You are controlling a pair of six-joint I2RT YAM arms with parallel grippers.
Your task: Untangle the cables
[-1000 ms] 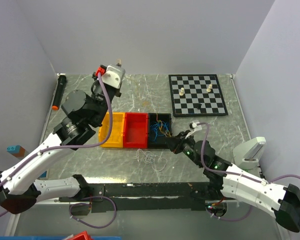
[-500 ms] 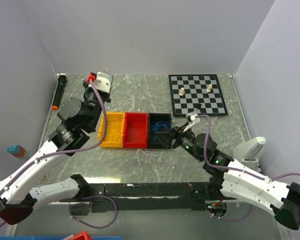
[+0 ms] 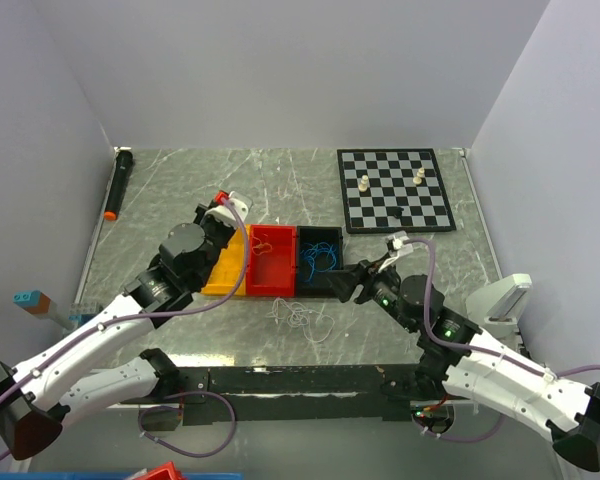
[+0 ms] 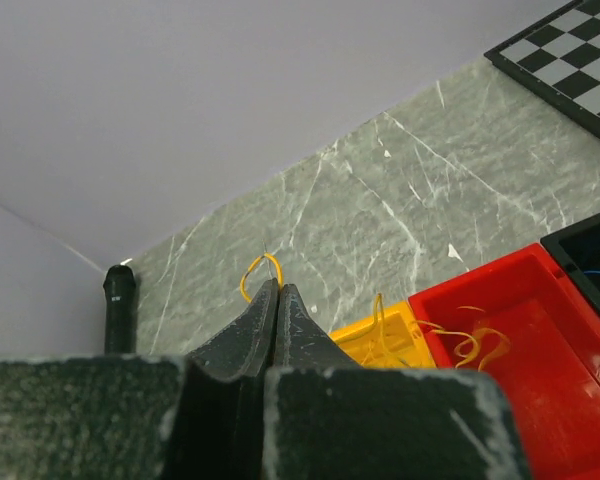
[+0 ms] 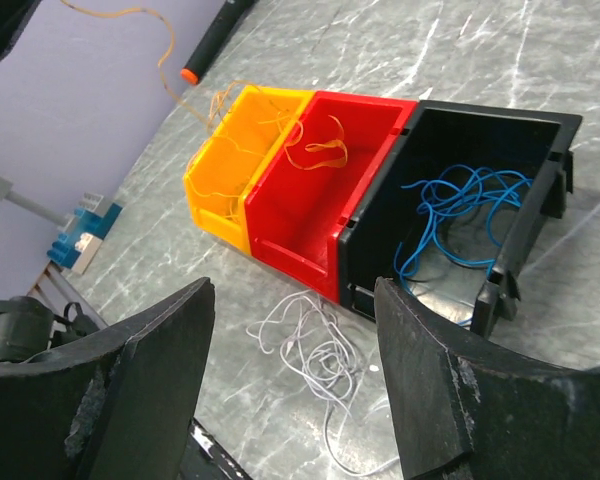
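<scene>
Pinching thin yellow-orange wire [image 4: 255, 272], left gripper [image 4: 276, 300] clamped tight; right gripper [image 5: 292, 292] gapes empty before black plastic bin [image 5: 480, 130] of blue wires [image 5: 450, 210].

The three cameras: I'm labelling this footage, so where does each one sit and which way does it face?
Top external: above and behind the bases, looking down on the table; both arms show.
Left wrist: on the left arm, looking along the shut left gripper, which pinches a yellow-orange cable, toward the back wall.
Right wrist: on the right arm, looking down through the open right gripper at the black bin.
Shared: both wrist views show the red bin and yellow bin.
</scene>
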